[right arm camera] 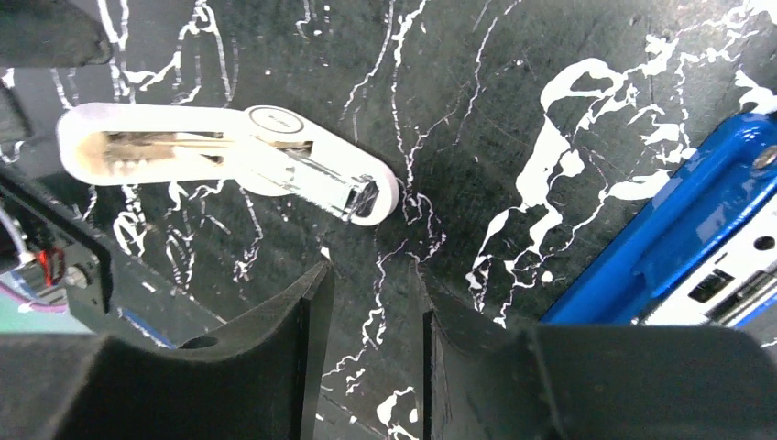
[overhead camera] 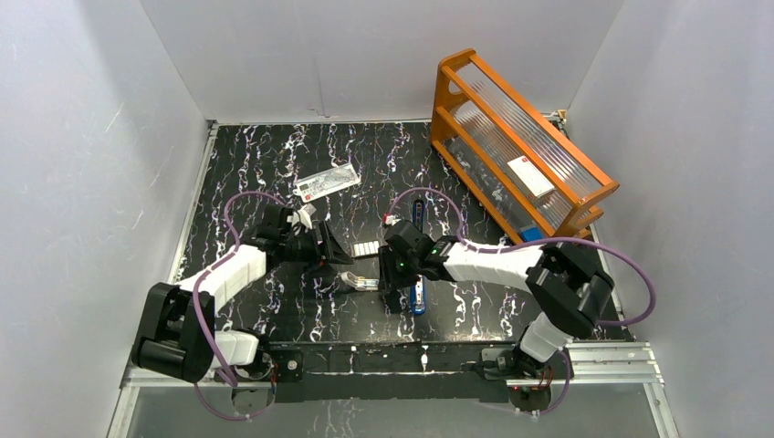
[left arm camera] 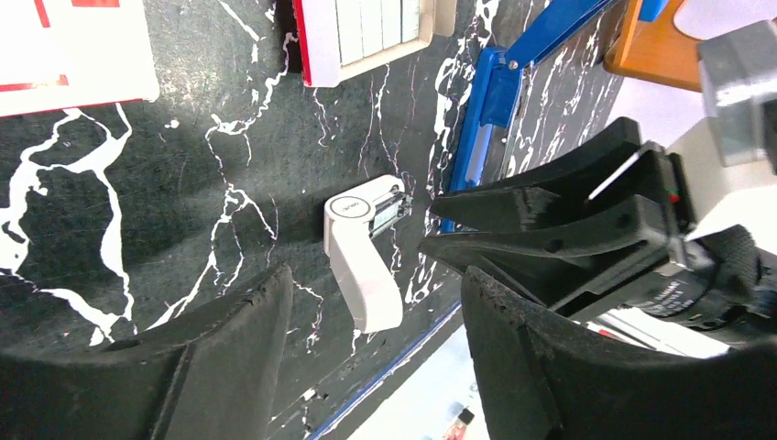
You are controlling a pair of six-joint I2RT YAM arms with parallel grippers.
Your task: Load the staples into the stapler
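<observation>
The blue stapler (overhead camera: pixel 418 297) lies open on the black marbled table, its long arm stretching away from the arms; it also shows as a blue rail (left arm camera: pixel 486 119) and a blue body (right arm camera: pixel 678 247). The staples (overhead camera: pixel 365 248) are a small grey rectangle left of it, seen as grey strips in a white tray (left arm camera: pixel 380 23). My left gripper (left arm camera: pixel 374 275) is open, and the near end of a white-silver gadget (left arm camera: pixel 362 247) lies between its fingertips without touching them. My right gripper (right arm camera: pixel 373 275) stands just left of the stapler, its jaws a narrow gap apart with only table between them.
The white-silver gadget (overhead camera: pixel 362 283) lies between the two grippers, close to both (right arm camera: pixel 229 160). A flat red-and-white box (overhead camera: pixel 327 181) sits farther back. An orange rack with clear panels (overhead camera: pixel 520 137) stands at the back right. White walls enclose the table.
</observation>
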